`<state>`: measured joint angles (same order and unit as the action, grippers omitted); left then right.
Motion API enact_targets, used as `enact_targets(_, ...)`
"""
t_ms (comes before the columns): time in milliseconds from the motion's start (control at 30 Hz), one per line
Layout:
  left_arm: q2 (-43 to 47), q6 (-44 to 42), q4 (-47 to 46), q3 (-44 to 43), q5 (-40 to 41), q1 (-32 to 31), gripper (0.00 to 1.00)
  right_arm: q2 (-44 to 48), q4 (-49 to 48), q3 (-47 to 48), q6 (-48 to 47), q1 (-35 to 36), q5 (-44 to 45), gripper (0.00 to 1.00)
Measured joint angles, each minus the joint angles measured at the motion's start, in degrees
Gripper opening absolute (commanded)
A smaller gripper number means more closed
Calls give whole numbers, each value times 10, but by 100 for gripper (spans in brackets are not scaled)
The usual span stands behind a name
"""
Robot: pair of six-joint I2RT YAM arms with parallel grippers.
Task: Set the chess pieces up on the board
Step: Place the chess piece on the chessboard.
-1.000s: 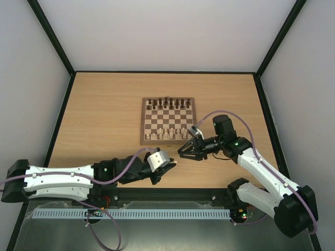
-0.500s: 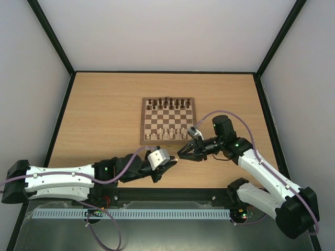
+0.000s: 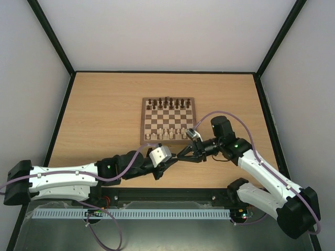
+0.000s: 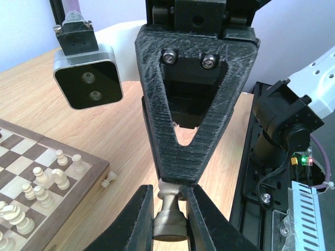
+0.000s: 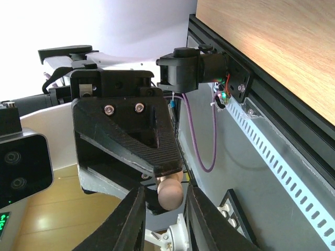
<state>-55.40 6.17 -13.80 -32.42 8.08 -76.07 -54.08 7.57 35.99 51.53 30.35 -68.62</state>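
Note:
A cream pawn [image 4: 168, 222] is pinched by its base between the fingers of my left gripper [image 4: 168, 191], held in the air in front of the board [image 3: 168, 142]. My right gripper [image 5: 163, 191] meets it tip to tip. Its fingers stand either side of the pawn's round head [image 5: 170, 194], with a gap on both sides. In the top view the two grippers, left [image 3: 172, 161] and right [image 3: 179, 155], touch just off the board's near right corner. Cream pieces [image 3: 167, 134] stand on the board's near rows. One small cream pawn [image 4: 109, 181] lies on the table beside the board's edge [image 4: 99, 167].
Dark brown pieces [image 3: 167, 102] fill the board's far rows. The black rail [image 3: 172, 194] at the table's near edge and both arm bases lie just in front of the grippers. Black frame posts [image 3: 261, 99] border the table.
Both grippers have moved toward each other. A second ago they were apart; now their tips meet and the right gripper's fingers have narrowed around the pawn's head.

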Motion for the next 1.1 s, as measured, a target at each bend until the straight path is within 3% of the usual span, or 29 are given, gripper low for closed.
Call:
enact_targets(567,-9,-7,-6,4,-22,13,7,-13,0,0,-1,2,-3,10)
enact_targets(733,-8,-6,-5,6,-22,13,16,-16,0,0,-2,2,-3,8)
enact_targets(833,-6,-5,-2,6,-20,13,33,-19,0,1,-8,2,-3,6)
enact_targets(1100,25,8,4,11,-5,29,46,-45,18,18,-44,4,18,5)
